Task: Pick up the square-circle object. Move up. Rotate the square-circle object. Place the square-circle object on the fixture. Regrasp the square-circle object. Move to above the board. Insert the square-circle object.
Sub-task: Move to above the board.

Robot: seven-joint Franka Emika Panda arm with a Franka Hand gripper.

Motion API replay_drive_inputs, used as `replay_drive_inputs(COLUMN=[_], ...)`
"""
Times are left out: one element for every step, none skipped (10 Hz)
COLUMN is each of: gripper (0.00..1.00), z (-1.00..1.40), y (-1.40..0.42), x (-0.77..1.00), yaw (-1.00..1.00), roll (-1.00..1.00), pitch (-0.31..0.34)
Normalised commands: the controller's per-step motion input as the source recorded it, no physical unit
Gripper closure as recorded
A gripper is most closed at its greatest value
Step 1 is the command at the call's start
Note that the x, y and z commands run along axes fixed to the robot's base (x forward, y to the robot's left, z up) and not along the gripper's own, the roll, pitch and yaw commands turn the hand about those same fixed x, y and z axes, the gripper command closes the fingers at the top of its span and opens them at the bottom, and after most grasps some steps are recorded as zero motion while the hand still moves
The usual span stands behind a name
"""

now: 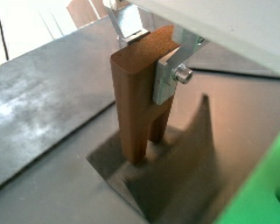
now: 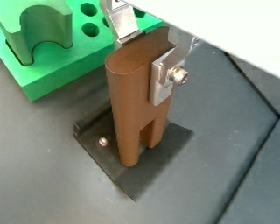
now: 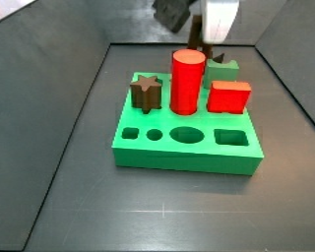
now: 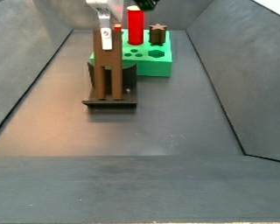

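The square-circle object (image 1: 133, 114), a long dark brown peg, stands upright on the fixture's dark base plate (image 1: 166, 184), against its upright. It shows the same way in both wrist views (image 2: 129, 114) and in a side view (image 4: 105, 70). My gripper (image 1: 150, 57) is at the peg's top end, with one silver finger plate on each side, shut on it (image 2: 146, 57). In a side view the gripper (image 4: 104, 33) hangs straight above the fixture (image 4: 109, 102). The green board (image 2: 38, 83) lies just beyond the fixture (image 4: 152, 66). In a side view (image 3: 187, 148) the red cylinder mostly hides the peg.
On the board stand a red cylinder (image 3: 188, 84), a red cube (image 3: 228, 96), a brown star peg (image 3: 147, 94) and a pale green arch block (image 2: 43, 31). Dark sloping walls enclose the floor (image 4: 178, 122).
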Motion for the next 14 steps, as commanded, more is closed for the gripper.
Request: replay_drive_inputs(gripper=[1.00, 1.00, 1.00, 1.00, 1.00, 1.00, 1.00, 1.00, 1.00, 1.00, 1.00, 1.00, 1.00, 1.00], z=[1.00, 1.00, 1.00, 1.00, 1.00, 1.00, 1.00, 1.00, 0.84, 0.68, 0.53, 0.32, 0.17, 0.17], y=[0.27, 0.25, 0.22, 0.19, 0.17, 0.15, 0.14, 0.12, 0.08, 0.05, 0.03, 0.02, 0.01, -1.00], x=[0.04, 0.04, 0.04, 0.04, 0.04, 0.04, 0.04, 0.04, 0.03, 0.03, 0.02, 0.02, 0.02, -0.48], yaw=[0.09, 0.08, 0.05, 0.03, 0.02, 0.02, 0.02, 0.01, 0.01, 0.02, 0.02, 0.02, 0.02, 1.00], roll=[-0.22, -0.17, -0.09, -0.07, -0.06, -0.06, -0.07, -0.08, -0.08, -0.08, -0.09, -0.09, -0.09, -0.25], pitch=[0.106, 0.095, 0.091, 0.087, 0.094, 0.097, 0.105, 0.115, 0.117, 0.115, 0.115, 0.118, 0.120, 0.047])
